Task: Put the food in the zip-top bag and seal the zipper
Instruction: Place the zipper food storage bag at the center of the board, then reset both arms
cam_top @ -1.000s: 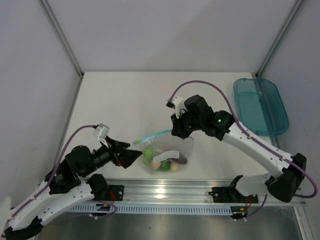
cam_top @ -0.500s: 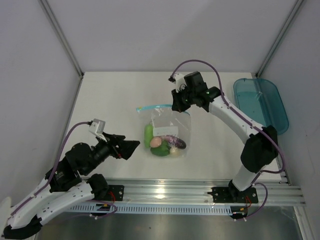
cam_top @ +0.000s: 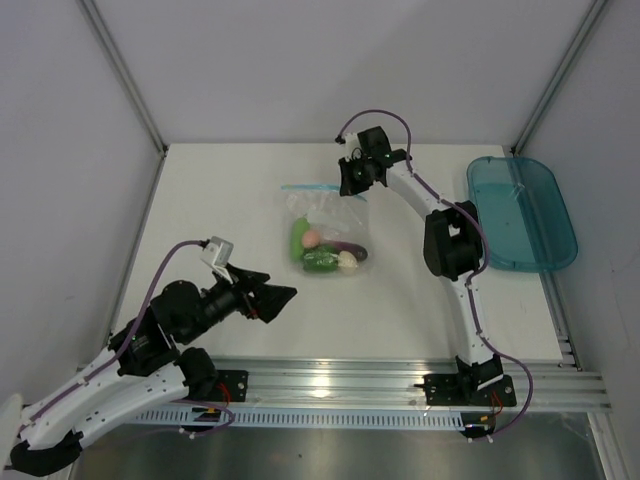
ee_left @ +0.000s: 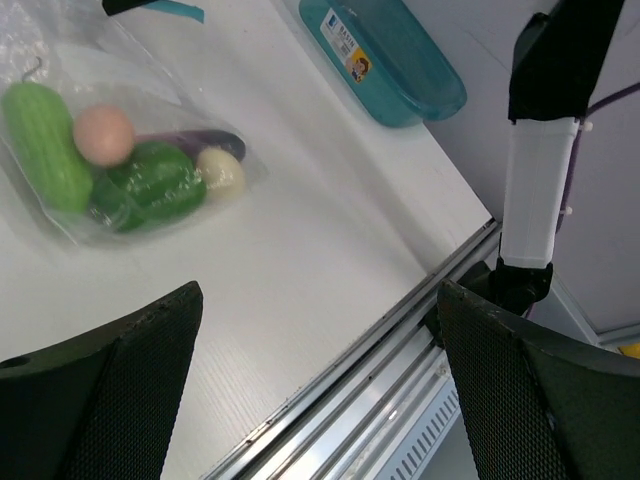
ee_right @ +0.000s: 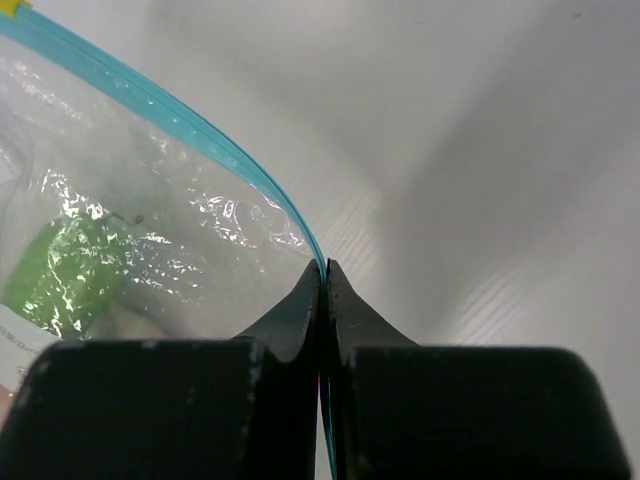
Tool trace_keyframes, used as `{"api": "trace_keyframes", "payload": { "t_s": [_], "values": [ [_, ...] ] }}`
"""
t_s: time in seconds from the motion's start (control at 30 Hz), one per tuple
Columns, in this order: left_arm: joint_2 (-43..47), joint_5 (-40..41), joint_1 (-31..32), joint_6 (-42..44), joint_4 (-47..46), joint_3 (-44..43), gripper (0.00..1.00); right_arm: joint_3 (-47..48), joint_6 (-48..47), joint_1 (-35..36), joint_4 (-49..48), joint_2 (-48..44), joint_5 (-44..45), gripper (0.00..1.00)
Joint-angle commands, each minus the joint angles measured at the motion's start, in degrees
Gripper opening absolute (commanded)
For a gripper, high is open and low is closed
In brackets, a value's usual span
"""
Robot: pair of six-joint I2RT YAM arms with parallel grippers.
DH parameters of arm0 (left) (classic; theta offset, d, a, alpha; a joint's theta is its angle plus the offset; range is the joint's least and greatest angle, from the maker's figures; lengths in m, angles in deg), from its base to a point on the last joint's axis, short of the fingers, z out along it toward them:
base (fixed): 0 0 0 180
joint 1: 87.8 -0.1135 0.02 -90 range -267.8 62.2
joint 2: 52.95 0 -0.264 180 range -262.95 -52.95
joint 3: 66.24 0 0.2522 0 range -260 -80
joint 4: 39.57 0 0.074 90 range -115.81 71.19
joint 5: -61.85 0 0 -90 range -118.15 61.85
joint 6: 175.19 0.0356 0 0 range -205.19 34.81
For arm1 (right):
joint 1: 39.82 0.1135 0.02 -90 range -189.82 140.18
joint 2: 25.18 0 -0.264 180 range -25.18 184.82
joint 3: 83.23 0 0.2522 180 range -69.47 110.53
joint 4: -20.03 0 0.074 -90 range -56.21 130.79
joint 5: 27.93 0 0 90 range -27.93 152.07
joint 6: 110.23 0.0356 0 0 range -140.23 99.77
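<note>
The right tool [ee_right: 323, 268] is pinching tight on the thin teal-blue zipper strip [ee_right: 190, 128] at the right end of the small clear crinkly zip-top bag [cam_top: 322, 222]. The bag's lying partway back on the white desk [cam_top: 220, 200] with the toy food [cam_top: 325, 256] (green pepper, pink ball, whitish egg, purple eggplant, long green veg) sitting inside. I'm guessing it's working the sealing step, so next it's needing to open and let go of the strip. That arm is stretching far out, wrist dipping down. The left tool [ee_left: 318, 300] is hanging wide open near the bag, touching nothing, arm holding it well above the desk.
</note>
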Motion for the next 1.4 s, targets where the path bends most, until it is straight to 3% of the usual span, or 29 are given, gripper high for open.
{"api": "trace_keyframes", "payload": {
  "t_s": [0.0, 0.07, 0.17, 0.2, 0.27, 0.3, 0.5, 0.63, 0.83, 1.0, 1.17, 1.37],
  "values": [
    [-1.6, -2.0, 0.1, 0.8, -3.5, 0.9, 0.99, 8.0, 2.8, -1.8, -2.4, 5.2, 1.1, 0.00],
    [-2.0, -2.2, 0.1, 0.7, -3.5, 1.0, 0.99, 10.7, 3.3, -2.3, -1.5, 7.6, 0.9, 0.02],
    [-2.0, -2.6, 0.2, 0.1, -3.6, 1.3, 1.00, 13.9, 3.6, -2.4, -1.4, 10.0, 0.7, 0.37],
    [-2.0, -2.5, 0.1, -0.6, -3.4, 1.4, 0.99, 14.0, 4.9, -2.4, -2.3, 9.7, 1.8, 0.58],
    [-1.7, -2.2, 0.1, -1.3, -2.8, 1.5, 1.00, 14.0, 5.9, -2.4, -3.3, 8.7, 3.8, 0.78],
    [-1.5, -1.9, 0.1, -2.4, -1.8, 1.2, 0.99, 14.1, 6.6, -2.5, -4.3, 7.8, 4.9, 0.99],
    [-1.3, 0.4, 0.1, -5.7, 2.5, 0.0, 0.99, 16.0, 9.9, -2.2, -2.0, -2.4, 14.9, 1.00],
    [-3.3, 1.3, 0.1, -7.1, 5.5, -0.9, 0.99, 8.9, 13.0, -0.1, 1.4, -13.8, 21.0, 0.99],
    [-7.6, -1.3, -1.4, -8.1, 1.8, 0.0, 0.99, -22.3, 19.0, 6.5, 1.3, -38.4, 33.3, 0.99],
    [-11.9, -4.6, -5.3, -9.2, -1.4, -1.7, 1.00, -50.7, 24.6, 17.6, -1.4, -59.8, 44.2, 0.99],
    [-17.7, -7.6, -11.6, -11.6, -2.7, -3.6, 0.99, -66.5, 34.7, 22.2, 0.7, -76.7, 46.9, 1.00],
    [-22.7, -19.8, -22.0, -18.8, -14.3, 2.4, 1.00, -82.2, 45.2, 23.4, 0.3, -95.5, 46.8, 0.99]
  ]
}}
